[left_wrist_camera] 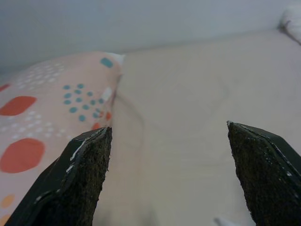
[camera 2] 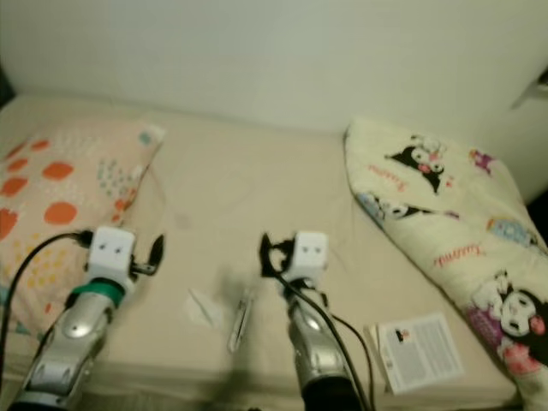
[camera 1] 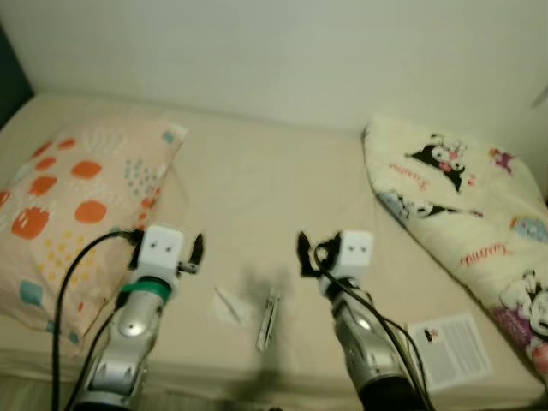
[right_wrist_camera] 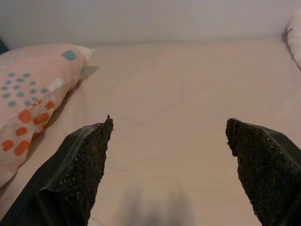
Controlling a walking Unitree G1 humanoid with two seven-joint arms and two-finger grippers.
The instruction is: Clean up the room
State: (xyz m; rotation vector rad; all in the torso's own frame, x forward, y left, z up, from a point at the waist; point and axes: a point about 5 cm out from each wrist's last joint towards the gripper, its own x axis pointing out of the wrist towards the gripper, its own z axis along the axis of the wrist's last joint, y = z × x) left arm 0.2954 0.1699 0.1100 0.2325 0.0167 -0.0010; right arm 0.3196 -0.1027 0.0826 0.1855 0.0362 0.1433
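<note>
Bed point(camera 1: 257, 180) with 3 loose items left: paper scrap point(camera 1: 228, 304), metal clip point(camera 1: 268, 318), leaflet point(camera 1: 448, 346). Left gripper point(camera 1: 193, 253) and right gripper point(camera 1: 305, 255) hover above, jaws wide and empty; tidying apparently not begun.

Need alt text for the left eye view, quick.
Two open pincers, left pincer and right pincer, hover over a beige bed above a paper scrap and a thin metal tool. A spotted pillow lies left, a cartoon-print blanket and leaflet right.
</note>
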